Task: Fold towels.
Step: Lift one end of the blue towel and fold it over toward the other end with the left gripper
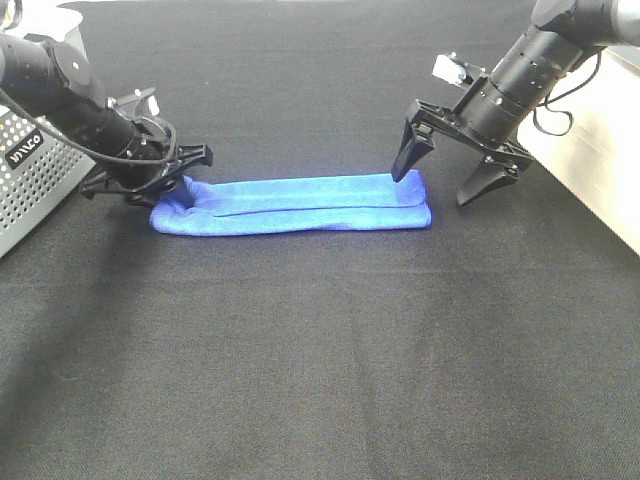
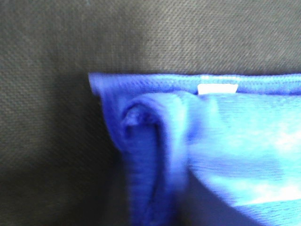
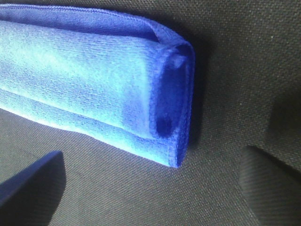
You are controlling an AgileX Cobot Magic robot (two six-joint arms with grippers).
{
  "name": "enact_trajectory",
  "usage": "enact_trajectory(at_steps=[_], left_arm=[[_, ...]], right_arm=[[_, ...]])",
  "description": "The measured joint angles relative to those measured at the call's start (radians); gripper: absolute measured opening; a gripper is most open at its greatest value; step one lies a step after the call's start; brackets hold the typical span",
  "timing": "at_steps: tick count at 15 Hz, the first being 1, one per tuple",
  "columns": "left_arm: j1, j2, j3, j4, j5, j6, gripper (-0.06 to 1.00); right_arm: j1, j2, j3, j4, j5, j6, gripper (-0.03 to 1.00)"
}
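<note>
A royal-blue towel (image 1: 295, 205) lies folded lengthwise into a long narrow strip across the black table. My left gripper (image 1: 150, 182) is low over its left end, jaws nearly closed and gripping it. The left wrist view shows that end of the towel (image 2: 225, 141) close up, with the layers curled over and a small white tag (image 2: 217, 88) at the edge; blurred dark fingertips show at the bottom. My right gripper (image 1: 432, 190) is open just above the right end, neither finger (image 1: 405, 160) touching the towel. The right wrist view shows the folded right end (image 3: 94, 80) and both dark fingertips (image 3: 28, 186).
A perforated grey basket (image 1: 30, 170) stands at the left edge, right behind my left arm. A white surface (image 1: 600, 150) borders the table at the right, under my right arm. Black cloth (image 1: 320, 360) covers the table toward the front.
</note>
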Motion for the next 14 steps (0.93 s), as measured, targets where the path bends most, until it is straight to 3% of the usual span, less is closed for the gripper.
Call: enact_trajectory(at_steps=[2,6,7,9,11,14], left_arm=[[0.000,-0.005,-0.005,0.031,0.020,-0.003,0.08],[-0.003,-0.082,-0.072,0.351,0.220,-0.115,0.08],[-0.003,-0.099,-0.111,0.388,0.271,-0.139,0.08],[-0.003,-0.116,-0.152,0.401,0.322,-0.153,0.08],[-0.017,-0.129,-0.234,0.362,0.410,-0.162,0.08],[-0.135,-0.131,-0.305,0.184,0.440,-0.195,0.08]], right_arm=[[0.000,0.000,0.000,0.000,0.000,0.000,0.94],[0.000,0.000,0.000,-0.001,0.001,0.000,0.94],[0.000,0.000,0.000,-0.001,0.002,0.000,0.94],[0.000,0.000,0.000,-0.002,0.006,0.000,0.94],[0.000,0.000,0.000,-0.002,0.015,0.000,0.94],[0.000,0.000,0.000,-0.001,0.037,0.021,0.94]])
